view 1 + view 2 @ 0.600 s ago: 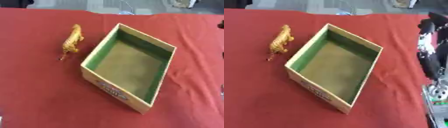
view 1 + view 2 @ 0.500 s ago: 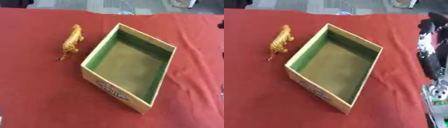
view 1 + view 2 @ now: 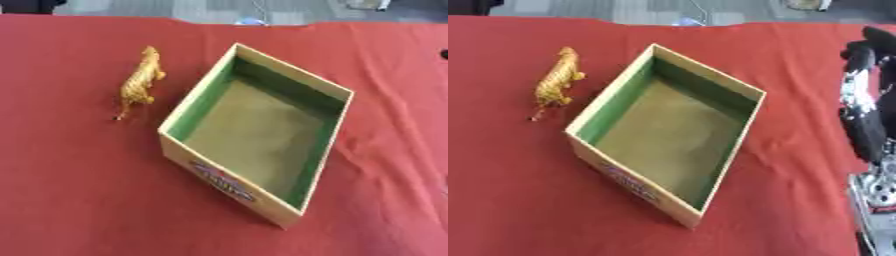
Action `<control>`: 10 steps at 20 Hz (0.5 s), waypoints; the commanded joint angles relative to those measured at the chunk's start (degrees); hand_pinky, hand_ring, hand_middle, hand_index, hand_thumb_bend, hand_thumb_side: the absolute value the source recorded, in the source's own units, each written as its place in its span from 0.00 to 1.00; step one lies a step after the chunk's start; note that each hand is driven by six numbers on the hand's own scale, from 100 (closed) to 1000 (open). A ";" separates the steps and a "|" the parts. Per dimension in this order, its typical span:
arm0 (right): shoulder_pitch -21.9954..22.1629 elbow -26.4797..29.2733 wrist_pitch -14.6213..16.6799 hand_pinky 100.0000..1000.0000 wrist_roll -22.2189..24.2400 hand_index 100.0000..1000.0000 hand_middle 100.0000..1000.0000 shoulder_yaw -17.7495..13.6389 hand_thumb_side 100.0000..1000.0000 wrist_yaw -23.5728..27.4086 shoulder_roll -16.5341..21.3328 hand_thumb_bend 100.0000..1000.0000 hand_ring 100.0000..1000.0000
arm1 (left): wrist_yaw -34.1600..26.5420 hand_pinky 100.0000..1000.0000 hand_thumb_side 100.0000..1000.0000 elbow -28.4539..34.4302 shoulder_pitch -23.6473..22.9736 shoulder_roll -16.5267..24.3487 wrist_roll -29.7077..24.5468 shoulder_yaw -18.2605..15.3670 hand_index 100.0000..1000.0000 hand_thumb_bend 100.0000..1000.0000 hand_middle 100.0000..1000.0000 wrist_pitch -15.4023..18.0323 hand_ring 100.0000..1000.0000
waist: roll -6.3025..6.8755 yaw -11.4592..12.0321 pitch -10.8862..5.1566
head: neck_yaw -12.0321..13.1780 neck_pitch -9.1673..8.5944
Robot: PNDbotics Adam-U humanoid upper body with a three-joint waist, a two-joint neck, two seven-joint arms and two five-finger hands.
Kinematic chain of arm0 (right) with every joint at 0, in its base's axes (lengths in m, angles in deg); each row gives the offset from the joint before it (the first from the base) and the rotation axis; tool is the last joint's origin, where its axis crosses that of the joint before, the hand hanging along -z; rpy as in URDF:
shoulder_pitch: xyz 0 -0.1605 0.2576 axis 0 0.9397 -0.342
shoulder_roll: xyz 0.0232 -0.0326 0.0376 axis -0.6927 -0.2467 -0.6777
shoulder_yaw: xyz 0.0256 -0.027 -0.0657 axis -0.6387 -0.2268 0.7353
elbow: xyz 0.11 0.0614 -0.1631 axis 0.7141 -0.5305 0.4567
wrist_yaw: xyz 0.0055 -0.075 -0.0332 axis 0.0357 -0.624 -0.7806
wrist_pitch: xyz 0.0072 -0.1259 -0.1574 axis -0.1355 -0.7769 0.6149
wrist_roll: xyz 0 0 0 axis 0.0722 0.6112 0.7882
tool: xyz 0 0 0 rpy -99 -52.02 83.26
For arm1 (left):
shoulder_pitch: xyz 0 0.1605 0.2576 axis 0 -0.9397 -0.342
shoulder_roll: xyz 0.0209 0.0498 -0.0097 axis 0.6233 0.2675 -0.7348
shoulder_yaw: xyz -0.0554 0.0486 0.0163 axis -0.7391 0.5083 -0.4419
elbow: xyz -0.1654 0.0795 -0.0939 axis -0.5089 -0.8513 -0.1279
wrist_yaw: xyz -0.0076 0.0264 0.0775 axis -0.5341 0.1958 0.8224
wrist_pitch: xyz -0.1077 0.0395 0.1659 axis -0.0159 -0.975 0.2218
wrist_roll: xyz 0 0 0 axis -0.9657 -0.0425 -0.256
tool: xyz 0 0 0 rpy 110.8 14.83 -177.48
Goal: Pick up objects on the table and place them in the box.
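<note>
Red tablecloth (image 3: 79,200) — tiger (image 3: 140,82) just beside box (image 3: 229,182), apart.

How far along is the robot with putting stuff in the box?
Nothing looks done yet: the box is empty. Nothing is in hand; the right hand hangs at the right edge, away from everything. Left to do: the toy tiger still lies on the red cloth left of the box.

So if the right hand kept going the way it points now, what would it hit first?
The right hand at the right edge points toward the table's far side, its fingers aimed away from the box. That line looks free up to the red tablecloth's far edge, though depth is unclear.
</note>
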 commanded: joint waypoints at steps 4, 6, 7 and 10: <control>-0.24 1.13 0.25 0.93 -0.41 0.77 0.59 -0.51 0.62 -0.76 1.69 0.00 0.63 | 7.45 0.44 0.51 0.97 3.24 8.82 1.45 1.19 0.72 0.00 0.53 -6.77 0.41 | 0.38 0.21 -0.77 | 0.89 -0.43; -0.19 1.13 0.17 0.93 -0.47 0.77 0.59 -0.55 0.62 -0.76 1.71 0.00 0.63 | 10.72 0.45 0.50 0.97 4.39 11.16 0.86 1.85 0.76 0.00 0.55 -9.81 0.42 | 0.47 0.24 -0.86 | 0.81 -0.48; -0.12 1.13 0.11 0.93 -0.46 0.77 0.59 -0.55 0.62 -0.77 1.68 0.00 0.63 | 12.15 0.45 0.51 0.97 5.19 12.11 0.06 2.32 0.77 0.00 0.56 -11.54 0.43 | 0.51 0.23 -0.95 | 0.63 -0.38; 0.04 1.13 -0.01 0.93 -0.37 0.77 0.59 -0.49 0.62 -0.79 1.69 0.00 0.63 | 15.04 0.47 0.51 0.97 8.23 14.16 -4.27 3.85 0.80 0.00 0.59 -17.27 0.45 | 0.56 0.09 -1.32 | 0.33 -0.25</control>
